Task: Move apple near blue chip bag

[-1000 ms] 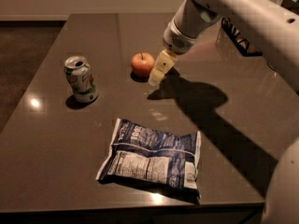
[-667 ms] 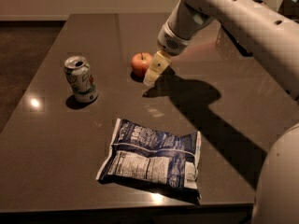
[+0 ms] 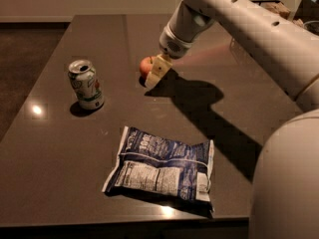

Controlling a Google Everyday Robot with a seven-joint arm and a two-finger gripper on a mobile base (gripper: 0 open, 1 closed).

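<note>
The dark, glossy table (image 3: 55, 148) carries an upright soda can (image 3: 86, 84) at the left, an apple (image 3: 145, 65) farther back and a blue chip bag (image 3: 162, 164) lying flat near the front edge. The gripper (image 3: 155, 74) is down at the apple's right side.

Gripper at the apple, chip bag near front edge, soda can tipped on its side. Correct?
No: the camera view shows the soda can standing upright. Rest is right: gripper at the apple, blue chip bag near the front edge.
</note>
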